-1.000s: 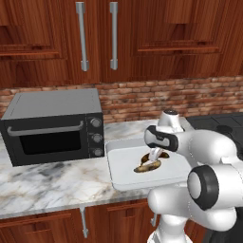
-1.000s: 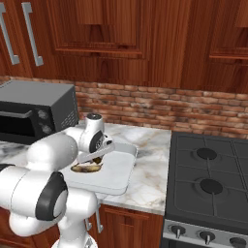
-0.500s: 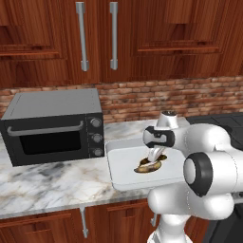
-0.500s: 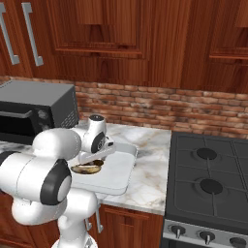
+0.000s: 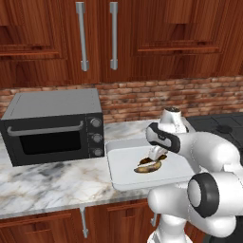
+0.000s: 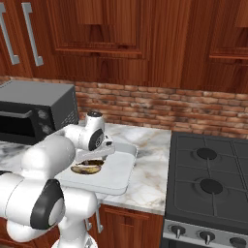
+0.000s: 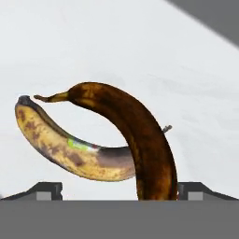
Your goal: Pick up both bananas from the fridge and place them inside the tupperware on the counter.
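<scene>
The tray point(image 5: 123, 175) sits on the counter point(image 5: 52, 190), just beside the black microwave point(image 5: 52, 126). It is a flat white tray with a raised rim. Two bananas are inside it, near the middle. One banana point(image 7: 65, 149) lies flat on the tray floor. It is yellow with brown spots and a small green sticker. The other banana point(image 7: 135, 135) is much darker, almost all brown. In the hand view it curves up and over the flat one, and its lower end drops between the two finger tips point(image 7: 46, 190).

The gripper point(image 5: 154, 154) hangs over the middle of the tray, right above the bananas. The tips stand wide apart on each side of the dark banana. I cannot tell if they press it.

The counter is white marble with grey veins. A black stove point(image 6: 210, 179) is just beside it. Behind is a red brick wall point(image 6: 160, 106). Above hang brown wood cabinets point(image 5: 142, 33) with silver bar handles point(image 5: 114, 35).
</scene>
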Robot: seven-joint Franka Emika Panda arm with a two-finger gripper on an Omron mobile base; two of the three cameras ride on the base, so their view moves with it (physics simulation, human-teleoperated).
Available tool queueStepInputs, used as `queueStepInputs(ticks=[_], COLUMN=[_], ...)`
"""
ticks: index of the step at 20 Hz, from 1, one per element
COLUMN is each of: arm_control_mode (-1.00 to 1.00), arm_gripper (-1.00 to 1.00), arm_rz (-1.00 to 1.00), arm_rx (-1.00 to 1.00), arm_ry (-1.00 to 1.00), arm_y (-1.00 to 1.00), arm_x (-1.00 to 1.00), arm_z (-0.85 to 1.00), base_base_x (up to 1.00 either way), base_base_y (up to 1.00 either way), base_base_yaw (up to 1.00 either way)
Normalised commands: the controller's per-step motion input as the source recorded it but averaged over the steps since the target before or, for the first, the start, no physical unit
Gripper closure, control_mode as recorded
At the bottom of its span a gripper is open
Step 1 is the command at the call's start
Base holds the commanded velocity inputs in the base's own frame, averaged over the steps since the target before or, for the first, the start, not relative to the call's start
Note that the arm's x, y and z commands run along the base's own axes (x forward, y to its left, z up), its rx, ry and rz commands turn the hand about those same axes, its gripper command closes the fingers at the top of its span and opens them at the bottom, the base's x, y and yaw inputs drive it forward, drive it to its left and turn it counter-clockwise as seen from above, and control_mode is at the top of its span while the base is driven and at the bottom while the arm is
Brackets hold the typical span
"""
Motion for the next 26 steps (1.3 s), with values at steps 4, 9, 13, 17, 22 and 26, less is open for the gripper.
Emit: queueStepInputs(ticks=[4, 9, 13, 17, 22, 26], arm_control_mode=[-1.0, -1.0, -1.0, -1.0, -1.0, -1.0], arm_gripper=[-1.0, -1.0, -1.0, -1.0, -1.0, -1.0], arm_rz=[-0.07, -0.05, -0.04, -0.07, -0.17, -0.27], arm_rx=[0.0, 0.0, 0.0, 0.0, 0.0, 0.0], arm_ry=[-0.02, 0.0, 0.0, 0.0, 0.0, -0.01], arm_y=[0.0, 0.0, 0.0, 0.0, 0.0, 0.0], arm_x=[-0.43, -0.44, -0.45, -0.45, -0.45, -0.51], arm_z=[0.47, 0.45, 0.44, 0.44, 0.38, 0.34], base_base_x=[0.0, 0.0, 0.0, 0.0, 0.0, 0.0], base_base_y=[0.0, 0.0, 0.0, 0.0, 0.0, 0.0], base_base_yaw=[0.0, 0.0, 0.0, 0.0, 0.0, 0.0])
